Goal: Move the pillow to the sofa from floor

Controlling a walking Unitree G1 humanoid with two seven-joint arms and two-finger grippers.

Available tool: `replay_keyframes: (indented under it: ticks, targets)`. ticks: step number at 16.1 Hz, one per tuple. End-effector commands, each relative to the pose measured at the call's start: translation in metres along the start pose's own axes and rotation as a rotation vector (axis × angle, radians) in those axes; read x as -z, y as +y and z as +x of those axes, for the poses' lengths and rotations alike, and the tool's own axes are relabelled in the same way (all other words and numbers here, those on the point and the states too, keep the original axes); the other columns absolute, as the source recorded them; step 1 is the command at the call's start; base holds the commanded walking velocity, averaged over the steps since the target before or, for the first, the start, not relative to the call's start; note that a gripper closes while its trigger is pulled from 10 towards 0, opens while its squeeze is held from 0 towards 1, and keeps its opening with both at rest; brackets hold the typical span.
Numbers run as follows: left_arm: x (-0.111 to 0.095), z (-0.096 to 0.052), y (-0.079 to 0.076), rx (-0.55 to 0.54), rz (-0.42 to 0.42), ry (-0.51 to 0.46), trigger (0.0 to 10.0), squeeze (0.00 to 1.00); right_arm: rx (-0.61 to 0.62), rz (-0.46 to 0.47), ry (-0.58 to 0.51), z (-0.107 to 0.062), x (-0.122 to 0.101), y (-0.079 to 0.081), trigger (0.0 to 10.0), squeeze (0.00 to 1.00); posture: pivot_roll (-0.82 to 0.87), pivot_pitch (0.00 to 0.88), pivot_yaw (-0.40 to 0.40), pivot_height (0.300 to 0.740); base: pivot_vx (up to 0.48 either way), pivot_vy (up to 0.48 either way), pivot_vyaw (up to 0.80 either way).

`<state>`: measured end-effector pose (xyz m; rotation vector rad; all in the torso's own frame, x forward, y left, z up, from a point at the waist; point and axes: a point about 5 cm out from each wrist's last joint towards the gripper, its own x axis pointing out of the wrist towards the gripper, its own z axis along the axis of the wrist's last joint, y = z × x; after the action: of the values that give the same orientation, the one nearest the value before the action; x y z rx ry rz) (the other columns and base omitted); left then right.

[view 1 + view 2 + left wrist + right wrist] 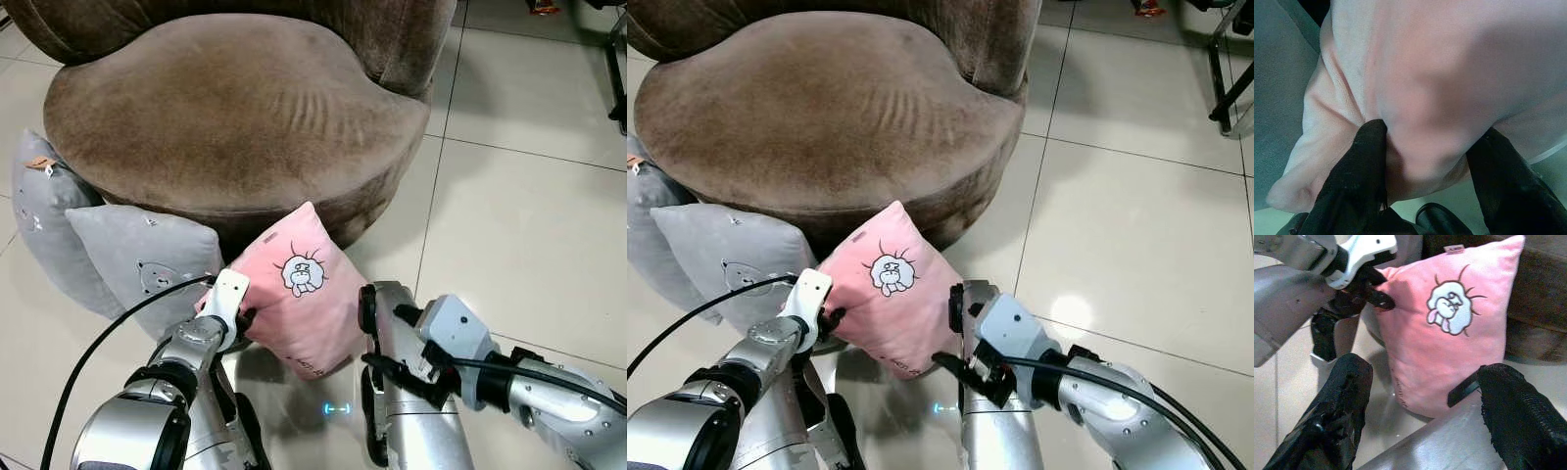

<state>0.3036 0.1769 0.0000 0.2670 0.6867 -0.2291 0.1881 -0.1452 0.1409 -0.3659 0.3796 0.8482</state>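
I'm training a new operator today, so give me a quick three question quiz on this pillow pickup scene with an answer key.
1. True or false: the left gripper grips the pink pillow.
2. The grey pillows lean against: A) the brown sofa B) a wall C) a table?
3. Fill in: the right gripper is ____, with the pink pillow ahead of it.

Key: 1 true; 2 A; 3 open.

The pillow (299,294) sits low in the middle, in front of the sofa (235,108); two cushions (137,255) lean at left.
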Motion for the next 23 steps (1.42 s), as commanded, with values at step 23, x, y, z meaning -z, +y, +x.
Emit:
replay_keyframes:
  ticks: [23]
  targets:
    - [-0.008,-0.003,-0.037,0.219,0.484,-0.202,0.0,0.00,0.448,0.214,-0.032,0.006,0.022,-0.034,10.0,0.00,-0.28,0.197,0.129,0.461,0.000,0.000,0.00]
